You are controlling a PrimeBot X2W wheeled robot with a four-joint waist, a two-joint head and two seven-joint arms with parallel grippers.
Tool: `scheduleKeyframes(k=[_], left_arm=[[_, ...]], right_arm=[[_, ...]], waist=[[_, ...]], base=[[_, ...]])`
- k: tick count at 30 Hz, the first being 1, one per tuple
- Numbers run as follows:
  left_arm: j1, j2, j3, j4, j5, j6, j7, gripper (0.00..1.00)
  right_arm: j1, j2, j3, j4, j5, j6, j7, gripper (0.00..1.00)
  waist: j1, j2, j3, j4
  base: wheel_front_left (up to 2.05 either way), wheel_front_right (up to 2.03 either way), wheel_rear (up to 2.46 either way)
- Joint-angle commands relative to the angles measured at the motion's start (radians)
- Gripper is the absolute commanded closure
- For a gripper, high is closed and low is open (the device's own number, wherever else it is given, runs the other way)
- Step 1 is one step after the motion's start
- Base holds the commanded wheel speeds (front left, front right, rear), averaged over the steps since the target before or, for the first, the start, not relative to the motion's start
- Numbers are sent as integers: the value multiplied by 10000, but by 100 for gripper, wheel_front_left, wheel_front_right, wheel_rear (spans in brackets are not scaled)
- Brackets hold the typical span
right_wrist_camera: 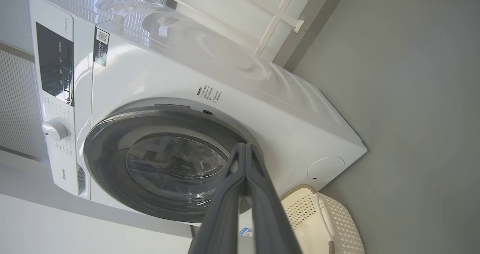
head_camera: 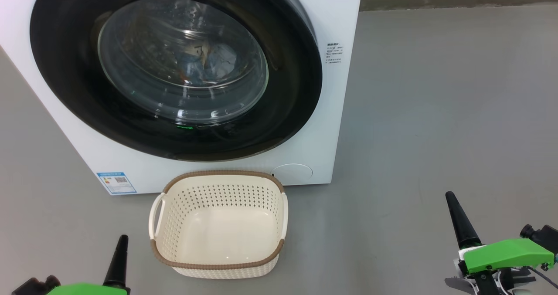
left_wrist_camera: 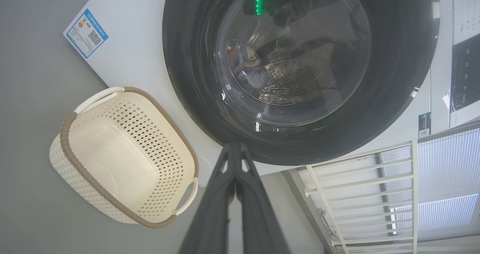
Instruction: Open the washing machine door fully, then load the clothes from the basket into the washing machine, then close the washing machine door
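Observation:
The white washing machine fills the upper left of the head view, and its black-rimmed door lies flat against the front. Through the glass I make out the clothes as blue and cream fabric inside the drum. The cream basket stands on the floor in front of the machine with nothing in it. My left gripper is shut and holds nothing, low at the left of the basket. My right gripper is shut too, off to the right over the floor. Both wrist views show the fingers pressed together: left gripper, right gripper.
Grey floor stretches to the right of the machine. A blue label sticker sits at the machine's lower left corner. A white railing and a window stand beside the machine in the left wrist view. The control panel faces the right wrist camera.

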Motion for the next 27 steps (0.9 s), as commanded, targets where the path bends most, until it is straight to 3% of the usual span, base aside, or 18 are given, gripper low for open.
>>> scheduleKeyframes(k=[1, 27], left_arm=[[-489, 90, 310, -169, -251, -20, 81, 100], [-693, -36, 669, -52, -2638, -26, 819, 100]], right_arm=[[-24, -22, 75, -324, 322, -7, 101, 100], [57, 317, -458, -447, 2684, -10, 842, 100]], waist=[[0, 0, 0, -2], [0, 0, -6, -58]], base=[[0, 0, 0], [0, 0, 0]])
